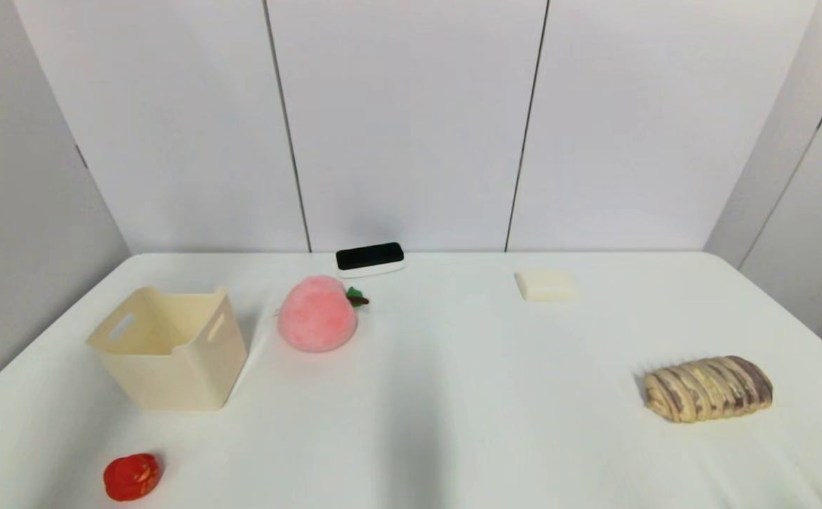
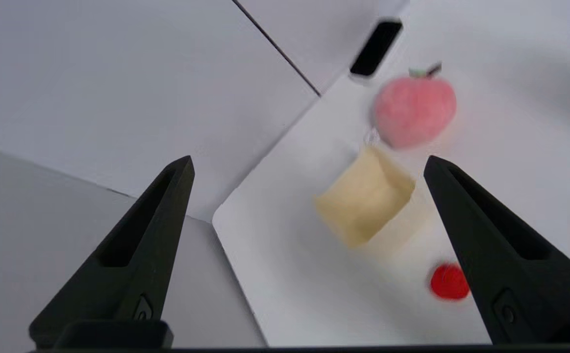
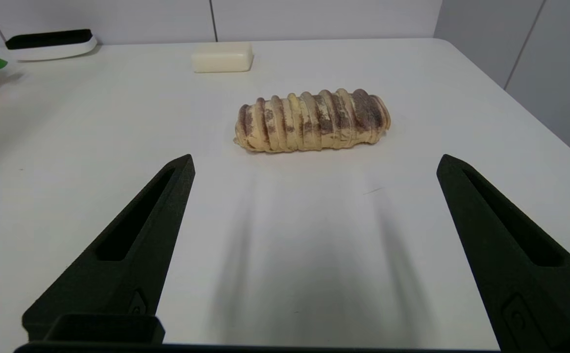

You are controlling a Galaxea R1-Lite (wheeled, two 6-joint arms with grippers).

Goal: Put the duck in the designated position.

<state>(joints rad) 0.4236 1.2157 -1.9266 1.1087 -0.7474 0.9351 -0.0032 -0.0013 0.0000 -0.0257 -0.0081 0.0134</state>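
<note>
Duck point(image 1: 132, 476) lay at counter's point(image 1: 467, 396) near-left corner, in front of beige bin point(image 1: 170, 346). Left gripper point(image 2: 309, 206) hovered above, nearer, jaws released, empty. Right gripper point(image 3: 314, 196) idle by bread point(image 3: 312, 120), jaws released.

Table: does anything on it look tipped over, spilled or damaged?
Nothing stands out. The duck, bin, peach, bread, soap and eraser rest apart on the table; the bin stands upright.
</note>
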